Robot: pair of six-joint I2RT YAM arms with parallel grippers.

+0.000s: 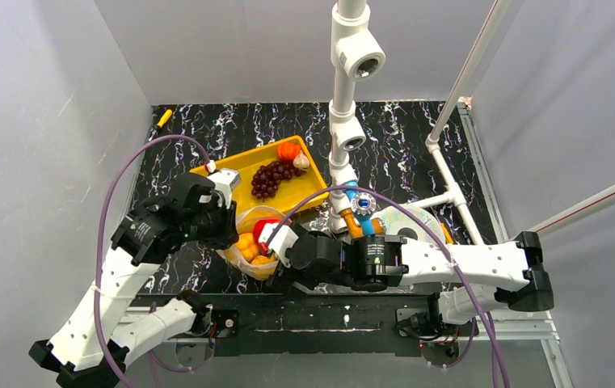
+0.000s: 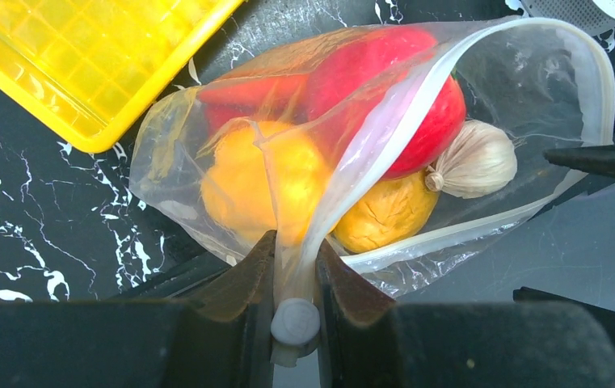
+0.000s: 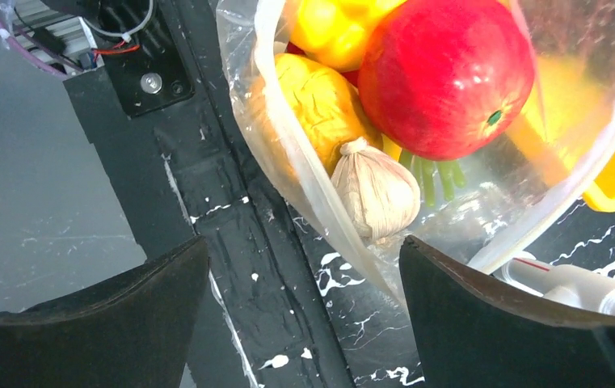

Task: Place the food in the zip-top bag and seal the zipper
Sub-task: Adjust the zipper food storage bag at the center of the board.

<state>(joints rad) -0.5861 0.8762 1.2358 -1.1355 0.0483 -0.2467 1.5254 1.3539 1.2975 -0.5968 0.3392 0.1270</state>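
The left gripper [image 2: 294,267] pinches the part-filled zip-top bag [image 2: 530,89] at the worktop's near edge (zipper [image 2: 421,101] unsealed, grapes [image 1: 270,178] outside), while the right gripper [image 3: 302,259] gapes empty.

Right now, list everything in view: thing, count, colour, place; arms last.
zip-top bag: one, clear, mouth open, at the table's near edge.
apple: one, red, inside the bag.
garlic bulbs: two, off-white, one inside the bag at the mouth, one in the tray's far corner.
yellow-orange pieces: at least two, inside the bag.
tray: one, yellow, behind the bag.
grapes: one bunch, dark purple, in the tray.
orange piece: one, orange, tray's far corner.
disc: one, white, right of the bag.
table: one, black marbled.
left gripper: one, black, shut on the bag's edge.
right gripper: one, black, open at the bag's mouth.
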